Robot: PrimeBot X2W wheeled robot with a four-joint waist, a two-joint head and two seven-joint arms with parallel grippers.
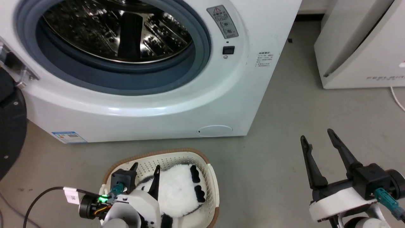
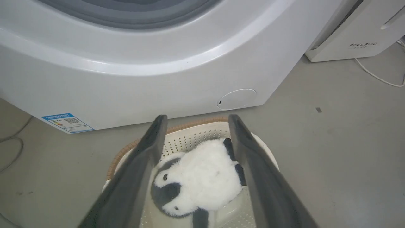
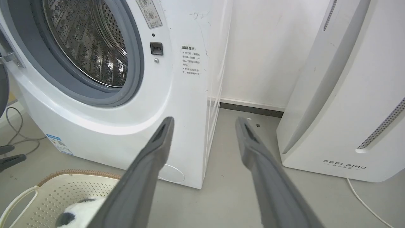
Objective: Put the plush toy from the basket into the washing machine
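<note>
**Plush toy** [image 1: 177, 190]: white-and-black, lying in the basket [image 1: 177, 151] at the lower centre of the head view. Its face is toward the left side of the basket and its black limbs toward the right wall. It takes up most of the basket's floor.

**Basket:** cream, perforated, brown-rimmed. It stands on the floor [image 1: 284, 142] just below the washing machine [image 1: 158, 107], probably so that the lift to the porthole is short.

**Washing machine:** the dark door [image 1: 9, 126] is swung aside at the left edge. The grey gasket [image 1: 202, 41] and steel drum [image 1: 95, 31] are exposed in the upper left, so the opening is ready for loading.

**Left end effector** [image 1: 145, 171]: lower left of the head view, over the basket's left half. Its fingers are parted wide and hold nothing. In the left wrist view the toy sits between the two fingers, near the frame's lower centre, with its limbs beside the right finger. This looks like a straddling pose for a pinch across the body. Whether the fingers touch the fur cannot be told.

**Right end effector** [image 1: 317, 134]: lower right of the head view, over bare floor and well apart from the basket. Its fingers are spread and empty. It appears parked out of the left arm's way.

**White FEELBIRD appliance** [image 1: 357, 47]: upper right. It plays no part in the task.

**Status:** grasp not yet made; toy not yet lifted.
</note>
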